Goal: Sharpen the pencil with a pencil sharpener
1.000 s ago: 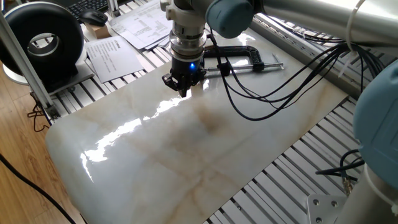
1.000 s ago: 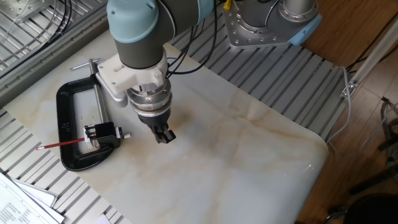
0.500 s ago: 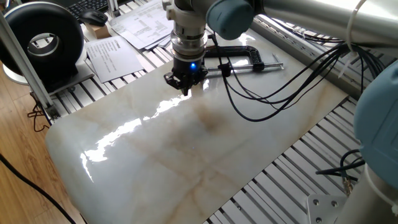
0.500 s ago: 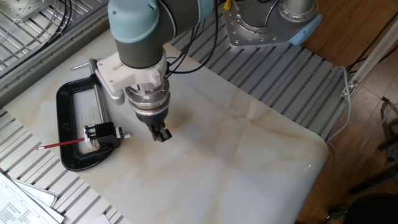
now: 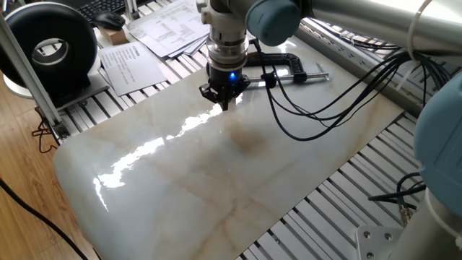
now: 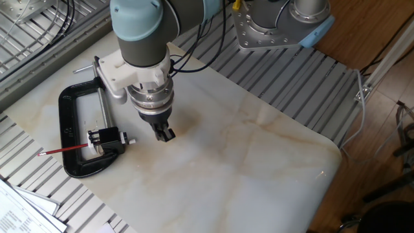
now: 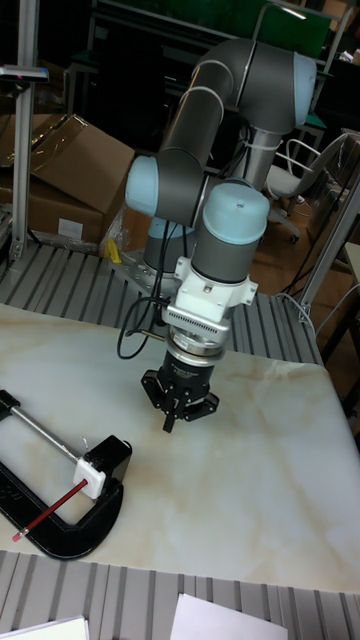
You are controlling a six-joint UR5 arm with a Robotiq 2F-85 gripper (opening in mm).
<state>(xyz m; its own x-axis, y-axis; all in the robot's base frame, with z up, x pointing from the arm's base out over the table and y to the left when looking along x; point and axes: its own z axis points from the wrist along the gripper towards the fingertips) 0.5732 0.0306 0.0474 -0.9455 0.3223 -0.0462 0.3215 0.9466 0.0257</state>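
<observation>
At the left of the other fixed view the thin red pencil [image 6: 65, 149] lies with its tip end pushed into the small black box-shaped pencil sharpener [image 6: 105, 138], which is held in the jaws of the black metal C-clamp [image 6: 68, 139] lying flat on the pale marble-patterned worktop [image 6: 259, 168]; the pencil's free end juts out past the clamp frame toward the ribbed metal edge. To the right of the clamp, apart from it, the robot's dark two-finger pincer [image 6: 165, 134] hangs just above the bare stone with its fingers drawn together and nothing between them. The main risk I see is that the pencil is slender and only lightly seated, so a closed or off-centre approach could knock it sideways, pull it out of the sharpener or snap the lead. A low sweep across could also catch the clamp's long screw rod or nudge the clamp, which seems unfastened, and so shift the sharpener. Hard to make out: in one fixed view the arm's wrist hides the pencil and sharpener entirely, how deep the pencil sits cannot be told, and the white piece on the sharpener's face in the tall fixed view is too small to identify
</observation>
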